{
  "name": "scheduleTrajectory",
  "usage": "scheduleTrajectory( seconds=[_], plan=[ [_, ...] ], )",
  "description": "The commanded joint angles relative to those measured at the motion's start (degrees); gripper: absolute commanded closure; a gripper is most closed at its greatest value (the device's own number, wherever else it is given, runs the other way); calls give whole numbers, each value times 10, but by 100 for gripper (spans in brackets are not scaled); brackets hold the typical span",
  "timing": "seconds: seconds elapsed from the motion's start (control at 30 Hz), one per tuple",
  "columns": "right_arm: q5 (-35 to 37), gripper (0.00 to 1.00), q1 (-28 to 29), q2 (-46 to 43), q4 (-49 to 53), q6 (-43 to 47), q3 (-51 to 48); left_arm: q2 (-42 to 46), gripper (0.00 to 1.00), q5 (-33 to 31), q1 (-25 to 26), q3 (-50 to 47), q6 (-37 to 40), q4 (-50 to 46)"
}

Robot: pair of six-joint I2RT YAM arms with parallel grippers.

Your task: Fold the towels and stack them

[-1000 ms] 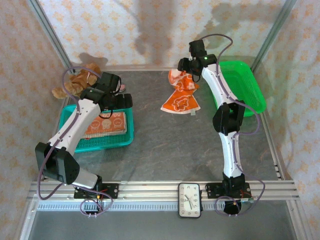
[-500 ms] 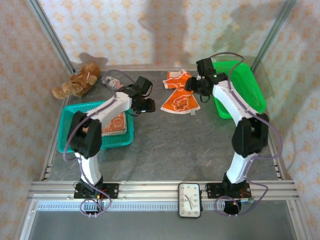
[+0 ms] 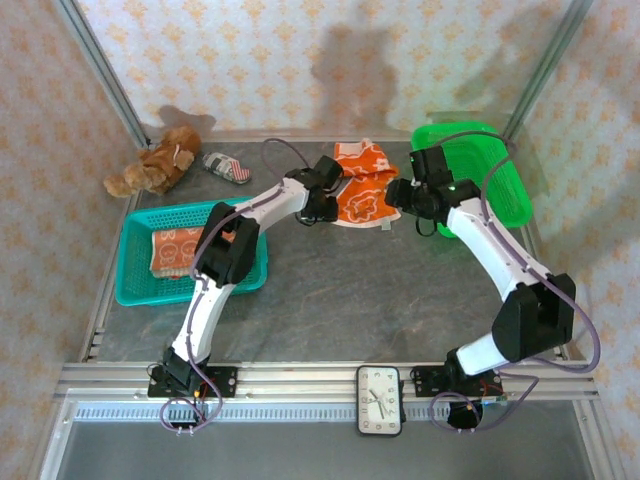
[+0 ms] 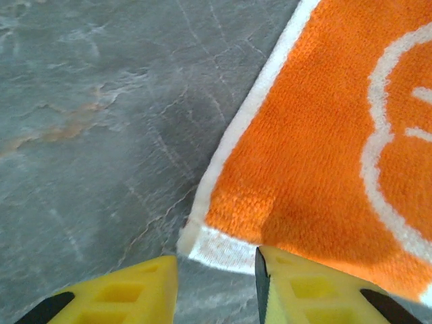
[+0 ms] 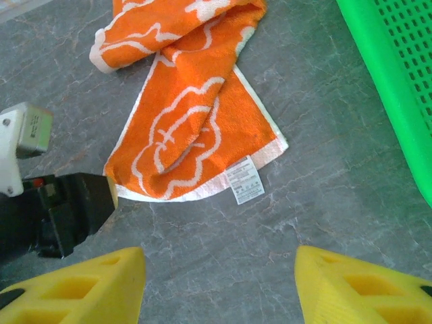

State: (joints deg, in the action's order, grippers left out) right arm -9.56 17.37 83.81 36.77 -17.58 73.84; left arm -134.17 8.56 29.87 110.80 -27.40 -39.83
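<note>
The orange towel (image 4: pixel 317 142) looks soft, light, limp: grasp a hemmed corner. Left gripper (image 4: pixel 216 263) straddles that corner, partly spread, apparently not pinching; right gripper (image 5: pixel 219 256) is spread, empty.

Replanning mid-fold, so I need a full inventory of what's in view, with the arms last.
orange towel: 1, orange with white print, rumpled, back centre of the table
folded towel: 1, cream and orange, inside the teal basket
teal basket: 1, teal, left side
green basket: 1, green, back right
teddy bear: 1, brown, back left
striped shoe: 1, striped, beside the teddy bear
clock: 1, white face, front rail
table: 1, grey
left gripper: 1, yellow fingers, open, at a corner of the orange towel
right gripper: 1, yellow fingers, open, over bare table near the towel's label
</note>
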Motion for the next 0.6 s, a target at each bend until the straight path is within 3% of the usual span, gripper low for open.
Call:
scheduleTrajectory(
  seconds=[0.0, 0.4, 0.57],
  plan=[
    [21, 40, 4, -27, -2, -15, -16, -15, 65, -45, -1, 35, 3, -30],
    [16, 40, 11, -43, -5, -24, -39, -48, 58, -82, 0, 67, 9, -43],
    [17, 40, 18, -35, -7, -25, -36, -66, 65, -83, 1, 76, 15, -61]
  ],
)
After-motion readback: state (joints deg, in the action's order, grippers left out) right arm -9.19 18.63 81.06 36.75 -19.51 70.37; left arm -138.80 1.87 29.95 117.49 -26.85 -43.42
